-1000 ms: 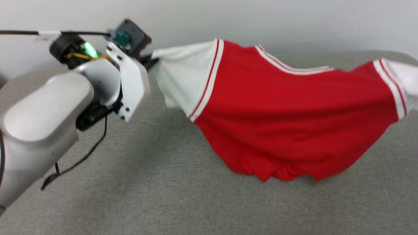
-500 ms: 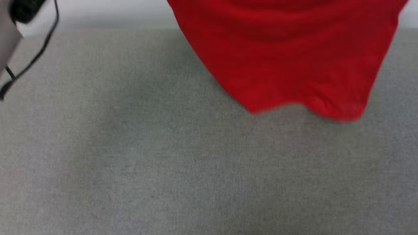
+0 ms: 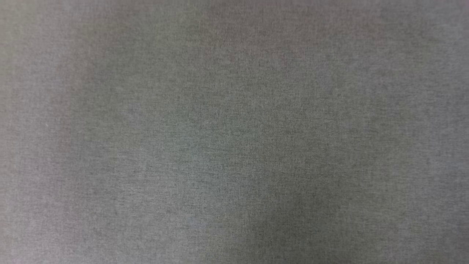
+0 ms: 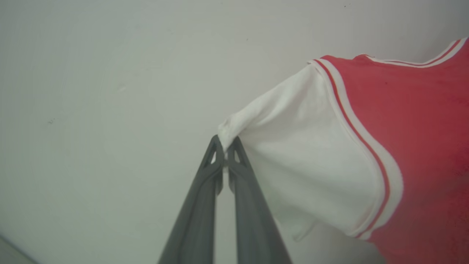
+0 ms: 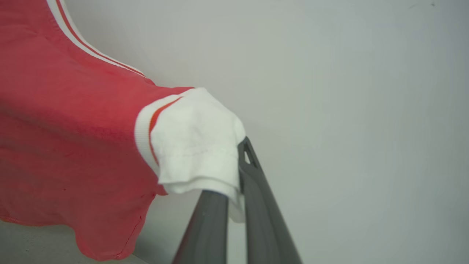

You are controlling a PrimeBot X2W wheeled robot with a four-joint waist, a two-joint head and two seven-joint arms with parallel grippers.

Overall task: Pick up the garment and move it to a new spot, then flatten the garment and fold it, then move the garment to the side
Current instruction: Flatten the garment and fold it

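Note:
The garment (image 4: 421, 139) is a red jersey with white short sleeves and red-and-white stripe trim, hanging in the air between my two arms. In the left wrist view my left gripper (image 4: 225, 148) is shut on the bunched tip of one white sleeve (image 4: 311, 161). Over in the right wrist view, the other white sleeve (image 5: 194, 146) drapes over the dark fingers of my right gripper (image 5: 238, 161), which is shut on it. The red body (image 5: 66, 146) sags away to the left with its hem hanging loose at the bottom. No print shows on the side facing these cameras.
The grey fabric surface (image 3: 234, 132) spreads across the head view, blurred. A plain pale wall (image 4: 110, 91) stands behind the lifted jersey in both wrist views.
The head camera has tilted down: the left arm and the hanging jersey slid up and out of its picture, leaving the grey surface. Both grips look unchanged.

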